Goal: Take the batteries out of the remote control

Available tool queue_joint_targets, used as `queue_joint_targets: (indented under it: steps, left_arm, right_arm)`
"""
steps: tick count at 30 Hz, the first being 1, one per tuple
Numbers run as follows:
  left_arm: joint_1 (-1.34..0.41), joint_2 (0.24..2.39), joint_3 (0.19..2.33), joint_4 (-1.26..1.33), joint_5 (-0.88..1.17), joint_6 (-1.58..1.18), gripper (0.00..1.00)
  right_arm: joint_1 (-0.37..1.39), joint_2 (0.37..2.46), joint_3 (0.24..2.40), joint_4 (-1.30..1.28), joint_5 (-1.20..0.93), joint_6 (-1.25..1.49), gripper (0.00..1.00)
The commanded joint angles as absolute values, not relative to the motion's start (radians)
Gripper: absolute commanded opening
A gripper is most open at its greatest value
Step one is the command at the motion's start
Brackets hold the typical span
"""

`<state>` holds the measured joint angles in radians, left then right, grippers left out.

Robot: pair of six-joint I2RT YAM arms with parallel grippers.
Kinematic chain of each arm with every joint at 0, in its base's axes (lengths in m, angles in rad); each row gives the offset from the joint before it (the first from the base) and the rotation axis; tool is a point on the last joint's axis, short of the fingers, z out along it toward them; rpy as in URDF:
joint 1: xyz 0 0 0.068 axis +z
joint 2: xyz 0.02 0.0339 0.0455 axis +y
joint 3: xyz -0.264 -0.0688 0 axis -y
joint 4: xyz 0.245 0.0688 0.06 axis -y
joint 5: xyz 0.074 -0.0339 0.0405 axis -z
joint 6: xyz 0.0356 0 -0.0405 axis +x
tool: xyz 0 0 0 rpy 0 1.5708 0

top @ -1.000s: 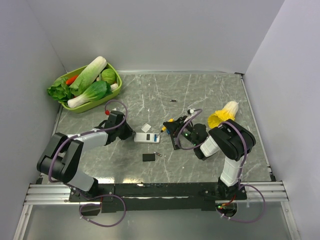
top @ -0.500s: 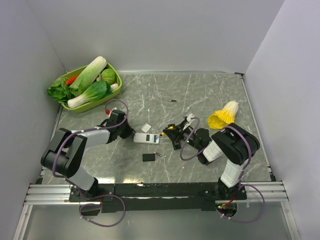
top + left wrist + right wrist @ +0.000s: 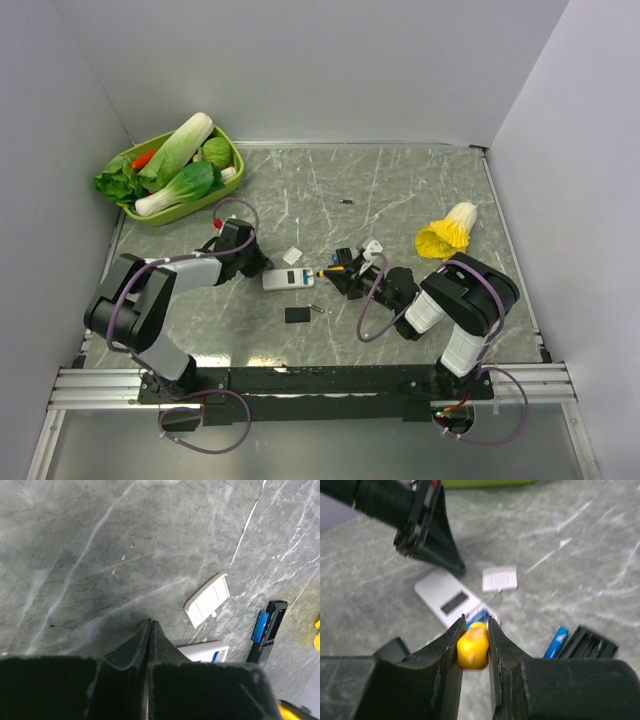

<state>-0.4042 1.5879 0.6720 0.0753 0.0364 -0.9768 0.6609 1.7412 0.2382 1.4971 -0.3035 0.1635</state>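
**At table centre: right gripper clenched on yellow-handled tool, left gripper closed on nothing**

Right wrist view: the right gripper [image 3: 475, 623] has both fingers pressed on a yellow-handled tool [image 3: 472, 647], which is held above the table [image 3: 400, 180] just near of the white remote [image 3: 451, 601]. A blue battery [image 3: 478, 617] sits in that remote's open end. The top view shows both details, but small.

Left wrist view only: the left gripper [image 3: 150, 626] has its fingertips meeting with nothing between them. From the right wrist camera, its tip rests at the white remote's far left corner.

Versus 1.0 s ago (top view): the right gripper has come down and shifted nearer. The white remote has slid slightly left. The left arm's elbow has swung slightly right.

Count:
- Remotes: 2, the white one and a black remote [image 3: 273, 615] to its right.
- Cover plates: 2, a white cover plate [image 3: 207, 600] just far of the white remote and a black cover plate [image 3: 297, 314] near of it.
- Batteries identified: 2, both blue. The second blue battery [image 3: 259, 627] lies against the black remote.
- A small slim item [image 3: 317, 308] lies beside the black plate, too small to identify.
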Motion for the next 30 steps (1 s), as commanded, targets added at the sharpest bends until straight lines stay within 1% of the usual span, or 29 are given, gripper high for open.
queue_joint_targets:
  steps: [1,4,8,12,14,16,19,24,27,30]
  left_arm:
    - [-0.417,1.635,0.670,-0.058,0.049,-0.937,0.05]
    - [-0.419,1.592,0.753,-0.142,0.022,-0.927,0.06]
    - [-0.422,1.507,0.836,-0.221,0.003,-0.913,0.11]
    - [-0.445,1.467,0.825,-0.241,0.003,-0.920,0.16]
    - [-0.459,1.456,0.816,-0.252,-0.032,-0.927,0.18]
    - [-0.471,1.447,0.805,-0.249,-0.026,-0.930,0.18]
    - [-0.483,1.411,0.773,-0.233,0.038,-0.931,0.16]
    - [-0.497,1.307,0.678,-0.155,0.227,-0.939,0.11]
    - [-0.517,1.286,0.652,-0.185,0.224,-0.937,0.07]
    - [-0.534,1.267,0.612,-0.178,0.267,-0.934,0.07]
  right_arm:
    - [0.704,1.802,0.179,1.643,-0.399,0.192,0.00]
    - [0.706,1.795,0.184,1.643,-0.394,0.212,0.00]
    - [0.704,1.784,0.183,1.641,-0.377,0.221,0.00]
    - [0.706,1.801,0.192,1.641,-0.382,0.232,0.00]
    - [0.704,1.807,0.196,1.641,-0.383,0.241,0.00]
    - [0.704,1.806,0.199,1.641,-0.385,0.247,0.00]
    - [0.706,1.796,0.202,1.637,-0.384,0.249,0.00]
    - [0.704,1.786,0.213,1.602,-0.380,0.253,0.00]
    - [0.704,1.779,0.227,1.577,-0.380,0.258,0.00]
    - [0.704,1.772,0.241,1.534,-0.379,0.259,0.00]
